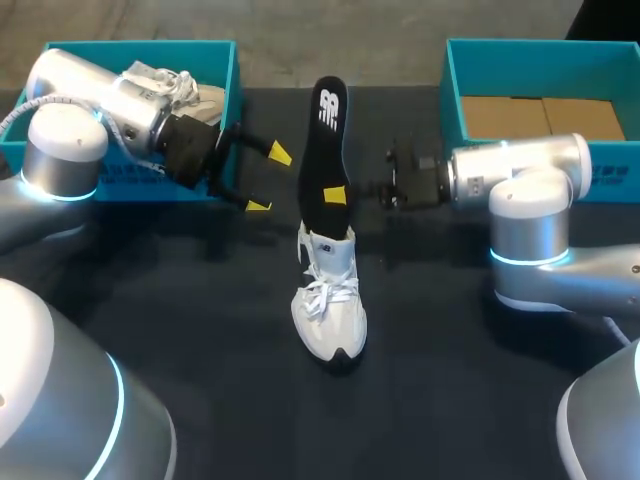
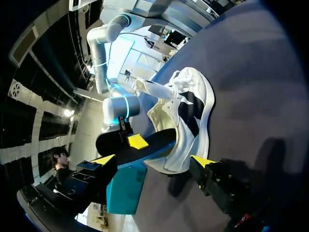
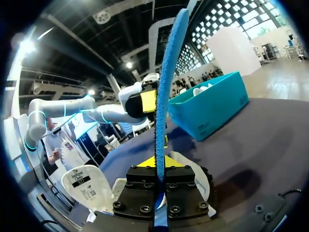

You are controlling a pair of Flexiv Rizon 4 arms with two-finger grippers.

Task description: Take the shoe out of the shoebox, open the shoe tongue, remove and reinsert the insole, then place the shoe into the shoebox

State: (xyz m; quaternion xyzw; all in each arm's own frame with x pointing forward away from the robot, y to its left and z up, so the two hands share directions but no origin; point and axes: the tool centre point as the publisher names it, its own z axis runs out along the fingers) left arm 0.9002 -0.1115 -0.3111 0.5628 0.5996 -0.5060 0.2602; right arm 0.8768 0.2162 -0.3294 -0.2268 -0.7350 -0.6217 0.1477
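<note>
Head view: clamps a long black foam insole (image 1: 324, 150) with white lettering in the right gripper (image 1: 336, 195), fingers closed on it from two sides, and holds it upright with its lower end at the collar of a white lace-up sneaker (image 1: 328, 300). Has that sneaker standing on the dark surface (image 1: 450, 400) between the two arms, toe toward the camera, outside both boxes. Holds the left gripper (image 1: 269, 180) spread open just beside the insole, apart from it. Shows a teal cardboard shoebox (image 1: 140, 46) behind the left arm with a second white shoe (image 1: 185, 90) inside, and another teal box (image 1: 452, 90) at the right with brown cardboard (image 1: 540, 117) in it.

Left wrist view: looks past the left gripper (image 2: 153, 160), yellow tips wide apart, at the sneaker (image 2: 190, 111) ahead, the insole (image 2: 159, 142) rising from its heel end.

Right wrist view: takes the insole (image 3: 166, 87) edge-on, blue along its edge, pinched tight in the right gripper (image 3: 157, 169), with the sneaker (image 3: 89, 186) below and the shoebox (image 3: 212, 111) beyond
</note>
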